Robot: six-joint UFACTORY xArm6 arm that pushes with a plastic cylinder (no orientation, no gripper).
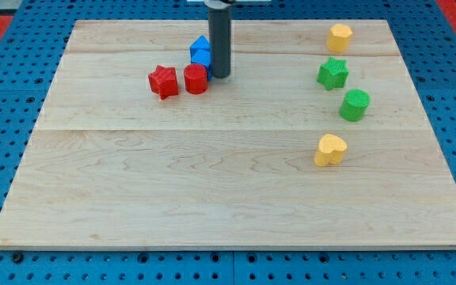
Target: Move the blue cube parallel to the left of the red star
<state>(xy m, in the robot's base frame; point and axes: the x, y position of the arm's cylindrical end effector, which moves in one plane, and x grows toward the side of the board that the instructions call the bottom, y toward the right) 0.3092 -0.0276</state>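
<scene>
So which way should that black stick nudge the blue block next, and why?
Probably toward the view's left. My tip sits against the right side of the blue cube, which lies up and right of the red star, with the red cylinder just below it. Pushing left should carry the cube past both before bringing it down.

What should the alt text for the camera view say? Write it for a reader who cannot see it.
A dark rod's tip rests just right of a blue cube near the top of a wooden board, with a red cylinder and red star just below-left. Two yellow and two green blocks line the right side.
</scene>
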